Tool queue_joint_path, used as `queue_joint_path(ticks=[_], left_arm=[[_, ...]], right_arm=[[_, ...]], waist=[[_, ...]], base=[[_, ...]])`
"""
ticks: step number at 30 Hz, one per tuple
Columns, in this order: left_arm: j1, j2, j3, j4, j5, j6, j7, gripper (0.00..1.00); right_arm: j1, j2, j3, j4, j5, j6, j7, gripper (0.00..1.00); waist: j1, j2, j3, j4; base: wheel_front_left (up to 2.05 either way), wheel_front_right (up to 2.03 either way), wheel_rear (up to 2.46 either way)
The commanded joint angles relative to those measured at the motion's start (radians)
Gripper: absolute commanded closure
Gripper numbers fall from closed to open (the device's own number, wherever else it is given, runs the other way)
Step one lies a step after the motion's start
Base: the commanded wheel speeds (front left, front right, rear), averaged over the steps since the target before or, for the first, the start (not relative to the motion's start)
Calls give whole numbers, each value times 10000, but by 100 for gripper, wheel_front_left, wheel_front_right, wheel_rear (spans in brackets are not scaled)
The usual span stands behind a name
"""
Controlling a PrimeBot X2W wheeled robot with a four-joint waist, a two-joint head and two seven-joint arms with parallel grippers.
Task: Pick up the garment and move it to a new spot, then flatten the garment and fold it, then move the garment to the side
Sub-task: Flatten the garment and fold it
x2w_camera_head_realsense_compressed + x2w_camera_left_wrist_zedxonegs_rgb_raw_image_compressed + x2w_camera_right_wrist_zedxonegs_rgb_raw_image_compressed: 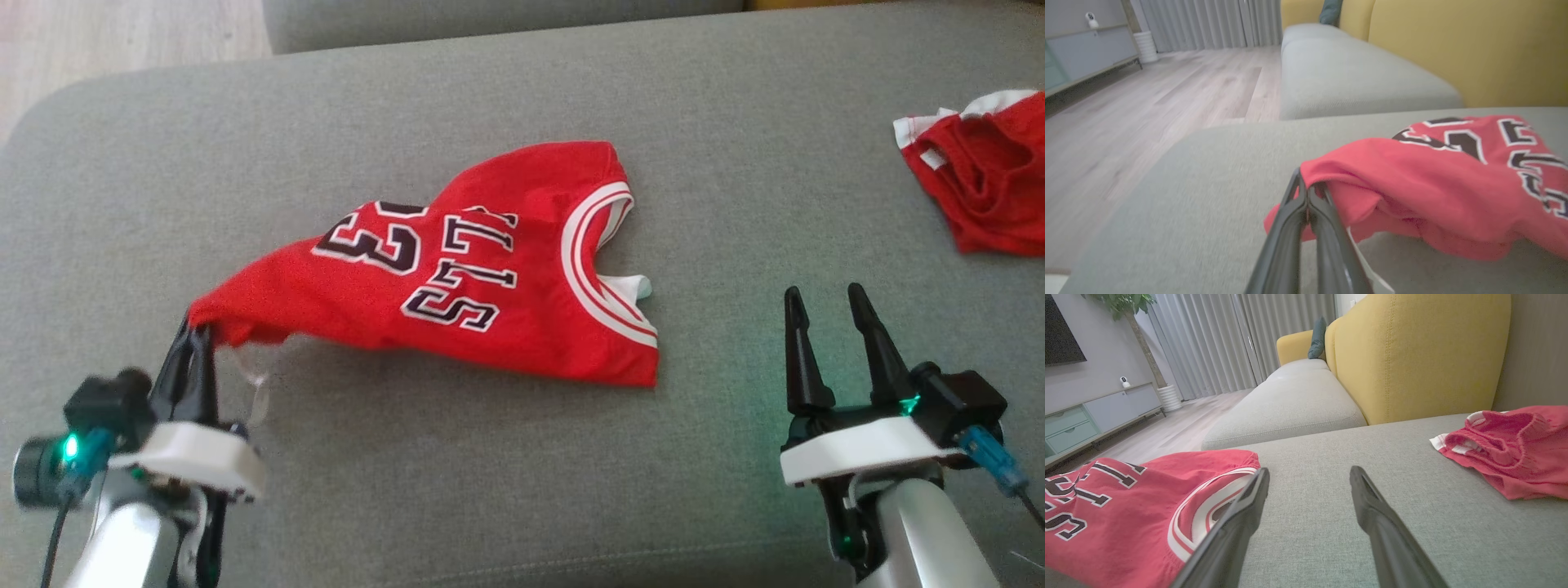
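The red jersey is lying mid-frame in the head view on the grey sofa cushion, lettering up, kinda rumpled and not spread flat. Its lower-left corner is getting lifted off the cushion. The left gripper is pinching it, fingers clamped together on the hem, and the left wrist view is showing fabric bunching right over the tips. The right gripper is sitting at lower right with its fingers spread, holding nothing, near the jersey's collar end but clear of it. A second red garment is lying crumpled at the upper right edge. So I'm guessing we're just about to let go of the corner here. Moving it, flattening, folding and shifting it aside are all looking undone.
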Motion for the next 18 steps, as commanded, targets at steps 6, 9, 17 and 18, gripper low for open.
queue_joint_path(ticks=[6,9,17,18], left_arm=[[-115,-140,416,861,-394,-55,-178,100],[-101,-392,388,1349,-543,-166,-275,44],[-176,-803,862,1150,-414,-378,-448,0],[-133,-885,957,922,-341,-401,-450,0]], right_arm=[[-296,-41,180,-219,-136,65,-110,0],[-307,-41,170,-185,-156,65,-110,0],[-306,-41,233,-63,-258,65,-64,0],[-298,-41,286,-35,-269,65,-10,0]], waist=[[0,0,107,-69],[0,0,58,-53],[0,0,-160,206],[0,0,-184,260]], base=[[0,0,0],[0,0,0],[0,0,0],[0,0,0]])
